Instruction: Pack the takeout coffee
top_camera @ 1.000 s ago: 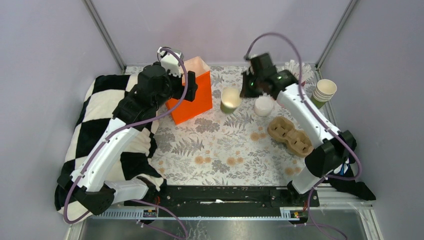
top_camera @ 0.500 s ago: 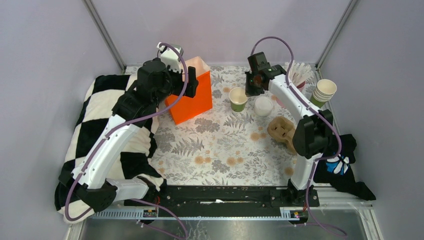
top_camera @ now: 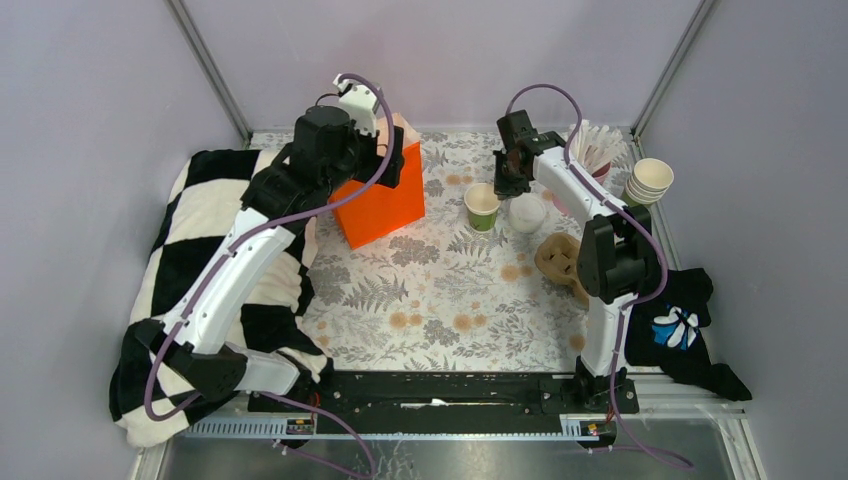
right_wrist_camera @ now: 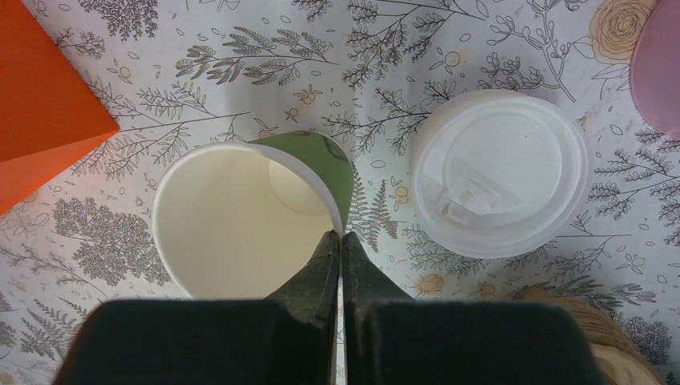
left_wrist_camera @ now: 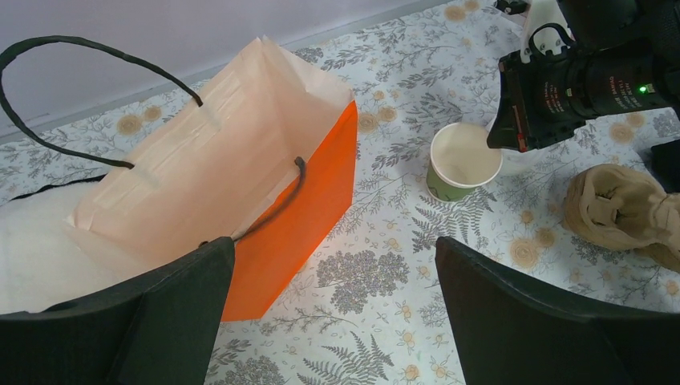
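A lidless green paper cup (top_camera: 481, 206) (right_wrist_camera: 232, 224) with a cream inside stands on the flowered table. My right gripper (top_camera: 497, 185) (right_wrist_camera: 338, 237) is shut on its wall, which is pinched out of round at the near right rim. Just right of the cup lies a white round plastic lid (right_wrist_camera: 499, 172) (top_camera: 527, 212), apart from it. A takeout coffee with its lid on is not in view. My left gripper (top_camera: 385, 150) (left_wrist_camera: 333, 321) hangs open over the orange paper bag (left_wrist_camera: 297, 216) with nothing between its fingers.
The brown pulp cup carrier (top_camera: 562, 258) lies right of the lid, partly under the right arm. A stack of lidless green cups (top_camera: 648, 185) stands at the far right. The orange bag (top_camera: 385, 205) gapes open. A checkered cloth (top_camera: 200, 230) covers the left side.
My right gripper has brought the green cup down from the air and set it on the table beside the lid. The left gripper has shifted back and right over the bag.
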